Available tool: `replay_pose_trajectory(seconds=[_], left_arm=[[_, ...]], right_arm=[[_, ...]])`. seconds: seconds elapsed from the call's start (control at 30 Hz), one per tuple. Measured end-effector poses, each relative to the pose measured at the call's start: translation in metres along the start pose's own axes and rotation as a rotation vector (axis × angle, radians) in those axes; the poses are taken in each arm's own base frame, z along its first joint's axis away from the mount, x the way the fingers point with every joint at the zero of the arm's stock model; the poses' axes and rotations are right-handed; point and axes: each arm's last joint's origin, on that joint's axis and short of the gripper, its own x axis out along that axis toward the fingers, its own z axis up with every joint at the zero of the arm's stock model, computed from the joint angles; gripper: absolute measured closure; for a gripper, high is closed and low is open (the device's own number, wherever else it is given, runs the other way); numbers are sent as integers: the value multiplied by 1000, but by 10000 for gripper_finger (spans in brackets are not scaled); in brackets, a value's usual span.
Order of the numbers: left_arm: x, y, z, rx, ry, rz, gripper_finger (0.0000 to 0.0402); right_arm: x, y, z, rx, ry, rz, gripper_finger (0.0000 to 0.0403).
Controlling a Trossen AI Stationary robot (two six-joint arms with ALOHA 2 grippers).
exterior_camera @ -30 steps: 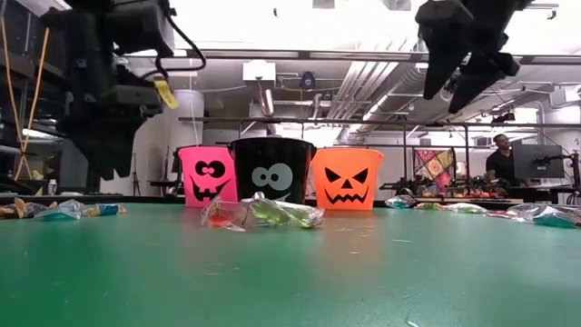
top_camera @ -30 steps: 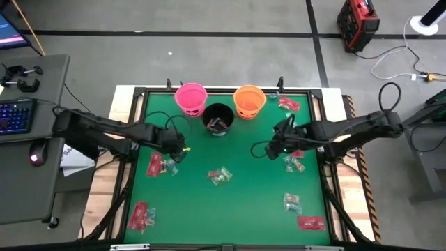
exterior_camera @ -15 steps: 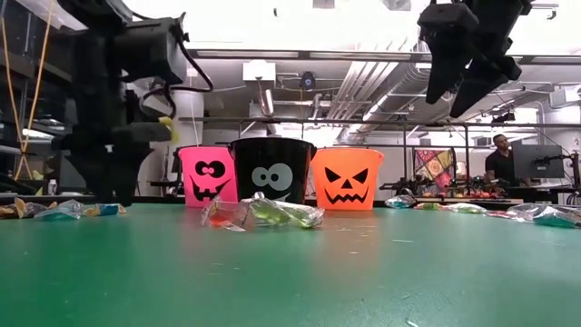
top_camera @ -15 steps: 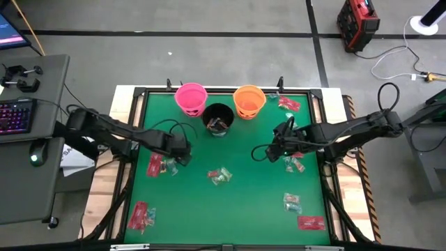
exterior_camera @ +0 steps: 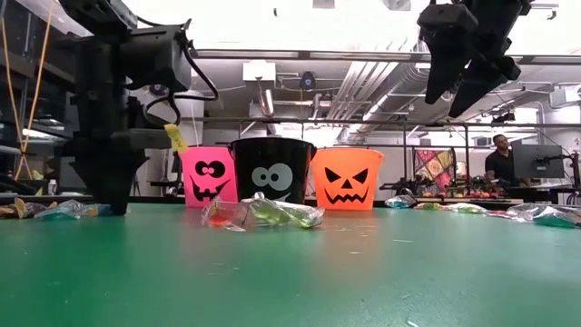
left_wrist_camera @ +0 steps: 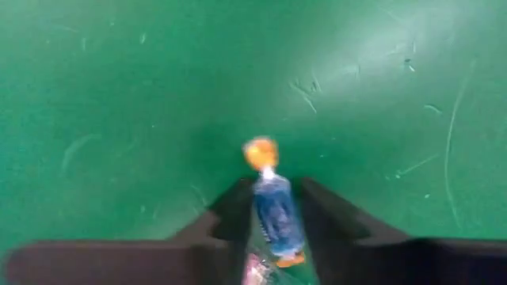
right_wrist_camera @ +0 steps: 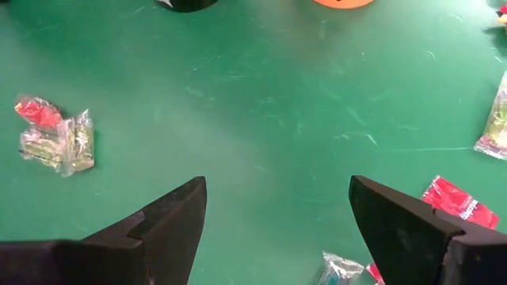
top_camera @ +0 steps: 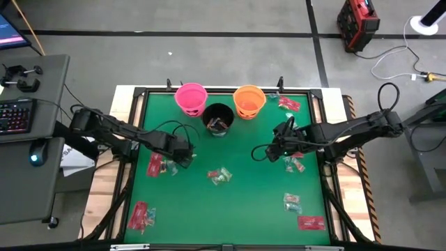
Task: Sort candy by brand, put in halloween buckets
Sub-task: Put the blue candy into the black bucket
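Left tool (left_wrist_camera: 273, 226) down at the table (top_camera: 244, 209), fingers pinched on a small blue-wrapped candy (left_wrist_camera: 277, 222) with an orange twisted end. In the high view it sits at the left-middle of the green, just beside a red packet (top_camera: 155, 165).

Right tool (right_wrist_camera: 273, 222) up off the table right of centre, jaws wide apart, holding nothing.

Pink bucket (top_camera: 191, 97), black bucket (top_camera: 218, 118), orange bucket (top_camera: 249, 101) clustered at the far edge; black one has wrappers inside.

Loose candy: small clear/green pile (top_camera: 220, 176) mid-table, red packets near-left (top_camera: 139, 216), more pieces along the right side (top_camera: 293, 203).
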Motion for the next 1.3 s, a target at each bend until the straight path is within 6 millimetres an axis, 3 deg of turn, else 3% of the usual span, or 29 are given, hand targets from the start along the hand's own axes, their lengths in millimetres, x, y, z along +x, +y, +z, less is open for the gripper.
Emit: replay_pose_trajectory(seconds=[0.1,0.23,0.37,0.53,0.63,0.87,1.07,1.3], left_arm=[[-10,4,2,17,-11,-46,381],[-32,11,8,22,-75,-131,370],[-68,11,21,26,-219,-273,386],[-115,-3,47,93,-535,-478,389],[-129,-13,64,170,-665,-493,390],[-136,-35,121,333,-746,-361,388],[-126,-46,174,437,-736,-283,349],[-105,-42,194,433,-544,-188,298]], right_arm=[[0,0,0,-2,1,-4,101],[0,0,0,-2,1,-5,101],[0,0,0,-2,0,-5,101],[0,0,1,4,-27,-8,101],[0,1,2,17,-35,-2,101],[0,4,4,33,-51,27,101],[0,7,5,46,-67,54,101],[0,6,5,63,-68,53,101]])
